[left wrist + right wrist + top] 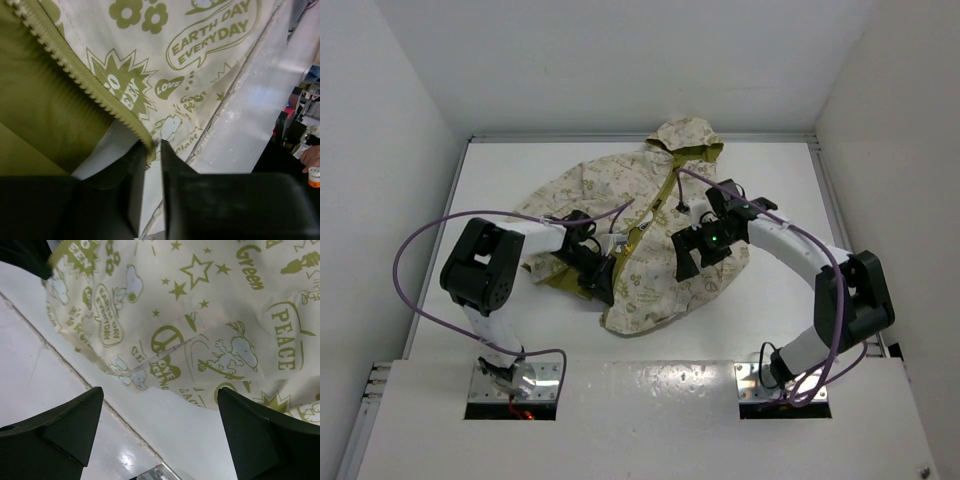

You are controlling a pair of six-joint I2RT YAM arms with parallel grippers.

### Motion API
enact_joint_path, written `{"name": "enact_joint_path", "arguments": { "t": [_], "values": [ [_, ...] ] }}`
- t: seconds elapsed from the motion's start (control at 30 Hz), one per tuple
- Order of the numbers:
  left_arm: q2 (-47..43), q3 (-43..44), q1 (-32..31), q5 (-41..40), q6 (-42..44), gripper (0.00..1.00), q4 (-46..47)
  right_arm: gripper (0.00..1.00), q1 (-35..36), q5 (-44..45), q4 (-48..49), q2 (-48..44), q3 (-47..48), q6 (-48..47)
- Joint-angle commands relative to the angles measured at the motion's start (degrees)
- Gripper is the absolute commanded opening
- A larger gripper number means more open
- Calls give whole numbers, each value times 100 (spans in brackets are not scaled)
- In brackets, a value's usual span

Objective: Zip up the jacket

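White table (500, 170) with jacket (610, 180): your left end effector (154, 150) seems clamped on the zipper end (142, 132), right end effector (159, 392) apart; tugging could slip it.

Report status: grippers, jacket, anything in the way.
Left gripper pinched on zipper strip, lower end. Right gripper open over jacket, holding nothing. Jacket unzipped, lining showing. Purple cables cross above it.

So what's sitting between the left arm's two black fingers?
The lower end of the olive zipper strip of the jacket. The left gripper has it in the narrow gap between its fingers. The left wrist view shows it.
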Motion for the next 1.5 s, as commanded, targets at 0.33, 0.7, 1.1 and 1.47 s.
{"name": "enact_joint_path", "arguments": {
  "t": [0.33,0.7,1.1,1.47],
  "values": [
    [-1019,464,108,622,375,0,604,95,-46,-2346,694,-452,-310,402],
    [-1012,1493,-549,569,-195,0,773,95,279,-2323,861,-435,-187,551],
    [-1442,1678,-1148,-134,-898,0,1062,94,543,-2199,1204,-84,252,1079],
    [-1619,1678,-1148,287,-1909,0,1775,72,596,-2286,1634,-83,-20,1536]
  ]
}}
